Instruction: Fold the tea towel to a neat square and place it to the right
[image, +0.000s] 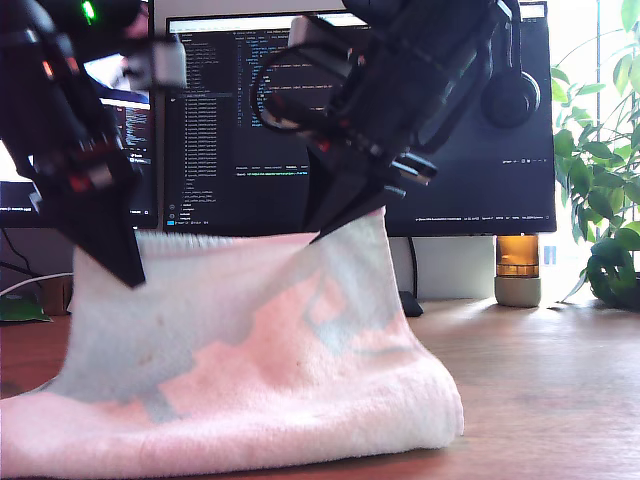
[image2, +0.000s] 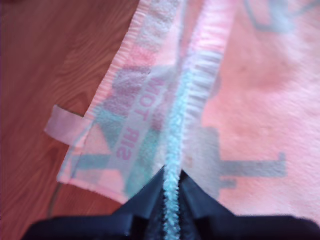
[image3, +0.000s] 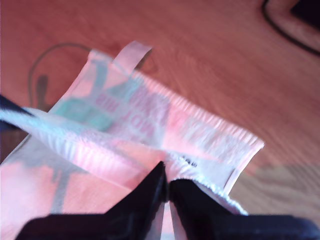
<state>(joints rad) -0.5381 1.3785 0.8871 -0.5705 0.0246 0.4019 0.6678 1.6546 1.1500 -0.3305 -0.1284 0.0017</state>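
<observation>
The tea towel (image: 250, 370) is pale pink with mint patches. Its top edge is lifted and its lower part lies folded on the wooden table (image: 540, 400). In the exterior view one arm (image: 80, 150) pinches the upper corner at the exterior view's left. Another arm (image: 400, 90) pinches the upper corner near the middle. I cannot tell which of these arms is which. My first gripper (image2: 171, 172) is shut on the fluffy hem of the towel (image2: 250, 100). My second gripper (image3: 166, 172) is shut on the towel (image3: 125, 125) near a corner. A hanging loop (image3: 132, 52) lies on the wood.
Two monitors (image: 250, 110) stand right behind the towel, with headphones (image: 510, 95) hung on one. An amber jar (image: 518, 268) and a leafy plant (image: 605, 200) stand at the exterior view's right. A dark cable (image3: 280, 25) lies on the table.
</observation>
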